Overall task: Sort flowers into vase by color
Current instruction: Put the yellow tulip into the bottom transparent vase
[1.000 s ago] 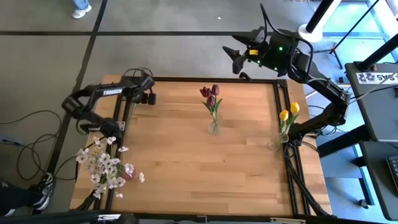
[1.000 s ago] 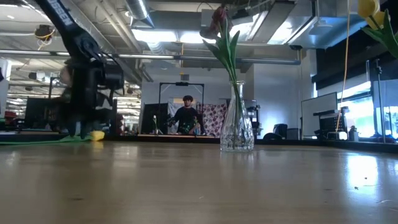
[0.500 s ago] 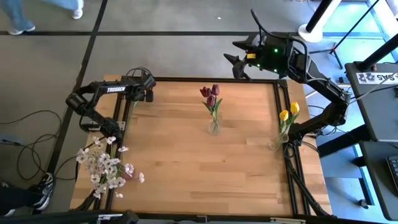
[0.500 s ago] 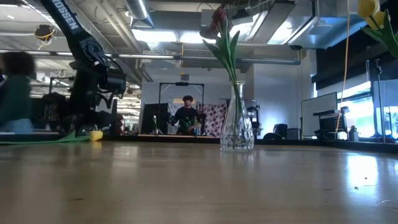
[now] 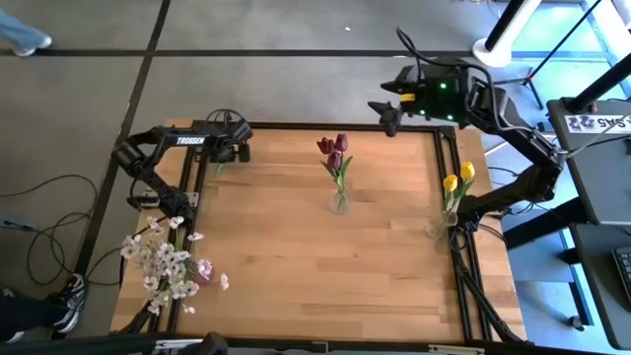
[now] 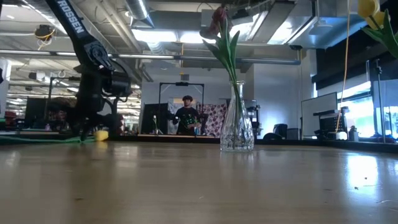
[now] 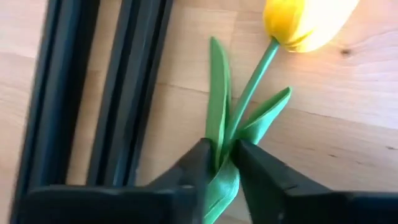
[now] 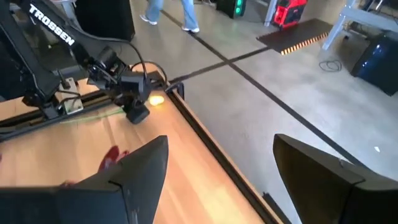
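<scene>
Low, left claw [image 7: 225, 163] pinching yellow tulip [image 7: 261, 87] stem, right claw [image 8: 214, 171] spread, raised off-table.

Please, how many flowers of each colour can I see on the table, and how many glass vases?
Yellow tulips: 3, two in the right vase and one gripped at its stem by the left end effector
Dark red tulips: 3
White-pink sprig cluster: 1
Glass vases clearly seen: 2
Total: 9

Wooden desk [image 5: 296, 247], black-framed.
Carries glass vase of maroon tulips [image 5: 338, 200] mid-desk, vase of yellow tulips [image 5: 437, 228] at right edge, white-pink sprigs [image 5: 168, 261] front left, yellow tulip [image 7: 305, 22] lying far left.
</scene>
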`<action>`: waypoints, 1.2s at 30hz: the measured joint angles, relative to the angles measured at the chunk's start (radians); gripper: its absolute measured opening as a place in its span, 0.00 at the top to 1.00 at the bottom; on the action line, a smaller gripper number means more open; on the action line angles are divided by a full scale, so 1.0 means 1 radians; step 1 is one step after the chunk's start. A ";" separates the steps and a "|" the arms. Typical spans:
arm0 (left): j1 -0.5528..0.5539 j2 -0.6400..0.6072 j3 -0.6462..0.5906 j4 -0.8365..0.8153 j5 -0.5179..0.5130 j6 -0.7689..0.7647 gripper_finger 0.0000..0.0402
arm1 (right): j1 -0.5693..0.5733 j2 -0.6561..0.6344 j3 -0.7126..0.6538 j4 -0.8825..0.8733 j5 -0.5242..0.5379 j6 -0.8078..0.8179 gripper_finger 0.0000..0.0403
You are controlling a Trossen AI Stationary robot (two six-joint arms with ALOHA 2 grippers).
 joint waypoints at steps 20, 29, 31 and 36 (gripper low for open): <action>-0.424 -0.513 0.159 0.839 0.205 0.350 0.99 | 0.002 -0.149 -0.352 0.360 -0.238 0.111 0.28; -0.643 -0.457 0.158 1.082 0.276 0.522 0.99 | 0.114 0.045 -0.480 0.997 -0.378 0.290 0.28; -0.663 -0.445 0.157 1.104 0.271 0.524 0.99 | 0.134 0.091 -0.451 1.044 -0.372 0.292 0.28; -0.699 -0.438 0.157 1.127 0.271 0.525 0.99 | 0.145 0.165 -0.392 1.057 -0.310 0.289 0.32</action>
